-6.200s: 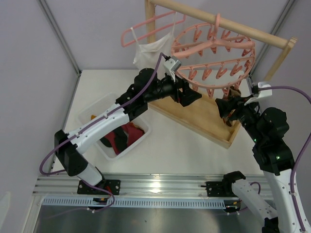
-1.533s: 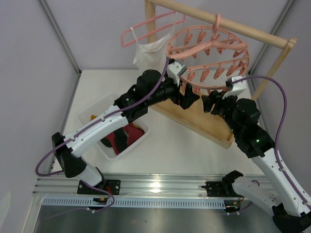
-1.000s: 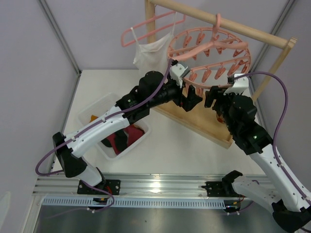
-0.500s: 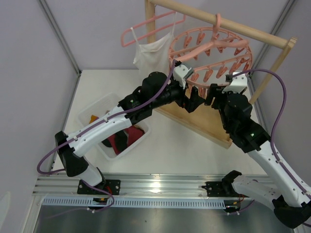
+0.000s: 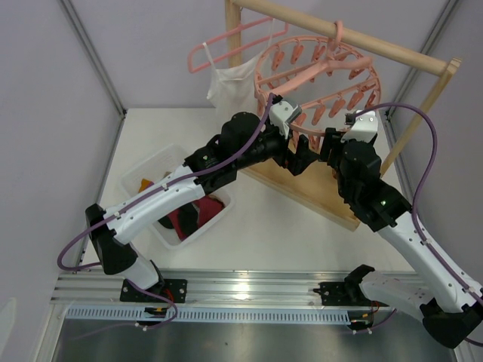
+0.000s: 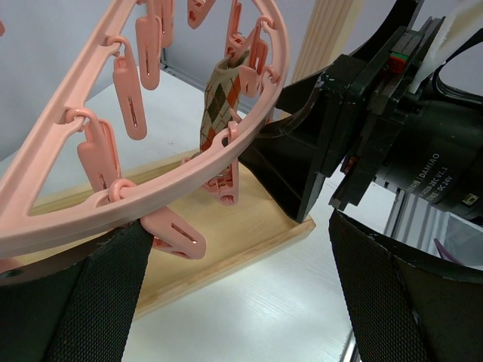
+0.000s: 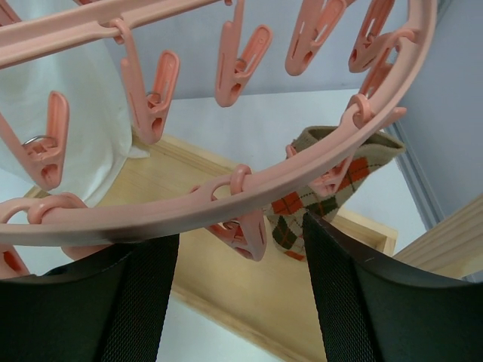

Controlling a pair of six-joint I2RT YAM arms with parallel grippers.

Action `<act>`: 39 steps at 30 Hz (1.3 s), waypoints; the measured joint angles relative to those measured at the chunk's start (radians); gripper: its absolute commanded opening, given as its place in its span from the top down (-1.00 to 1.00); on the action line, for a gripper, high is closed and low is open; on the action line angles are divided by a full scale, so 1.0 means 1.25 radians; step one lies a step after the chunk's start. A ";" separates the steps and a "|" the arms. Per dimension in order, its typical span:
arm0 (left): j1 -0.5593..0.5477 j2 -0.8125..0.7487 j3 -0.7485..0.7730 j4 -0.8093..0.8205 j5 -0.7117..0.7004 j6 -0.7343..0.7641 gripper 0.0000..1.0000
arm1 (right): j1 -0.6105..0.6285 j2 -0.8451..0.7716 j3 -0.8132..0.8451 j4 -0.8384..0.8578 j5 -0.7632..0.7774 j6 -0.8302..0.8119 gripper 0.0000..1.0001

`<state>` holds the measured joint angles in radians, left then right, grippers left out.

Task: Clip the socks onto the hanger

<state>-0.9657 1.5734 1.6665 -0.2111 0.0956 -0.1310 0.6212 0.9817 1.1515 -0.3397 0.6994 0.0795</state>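
The round pink hanger (image 5: 317,72) hangs by its hook from a wooden rail. Both grippers sit under its near rim. My left gripper (image 5: 299,158) is open, and the rim (image 6: 151,188) crosses just above its left finger. My right gripper (image 5: 330,149) is open, and the rim (image 7: 249,188) with a dangling clip (image 7: 245,226) sits between its fingers. A tan argyle sock (image 6: 220,102) hangs clipped to the rim; it also shows in the right wrist view (image 7: 324,192). More socks, maroon (image 5: 202,205) and black, lie in a clear bin (image 5: 155,170).
The wooden rack has a flat base tray (image 5: 302,188) and a top rail (image 5: 392,51). A thin pink coat hanger (image 5: 234,38) with a white camisole (image 5: 230,83) hangs at the rail's left end. The two arms are close together below the hanger.
My right arm has moved left and down along the hanger's near rim beside my left gripper. The hanger has tilted and shifted left. The argyle sock stays clipped.
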 measured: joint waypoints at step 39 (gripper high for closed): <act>-0.008 0.007 -0.003 0.007 -0.011 0.000 -0.99 | 0.003 0.034 0.002 0.037 0.066 -0.022 0.47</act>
<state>-0.9760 1.5822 1.6623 -0.2020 0.0818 -0.1307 0.6247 1.0248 1.1545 -0.2939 0.7818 0.0521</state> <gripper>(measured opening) 0.994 0.287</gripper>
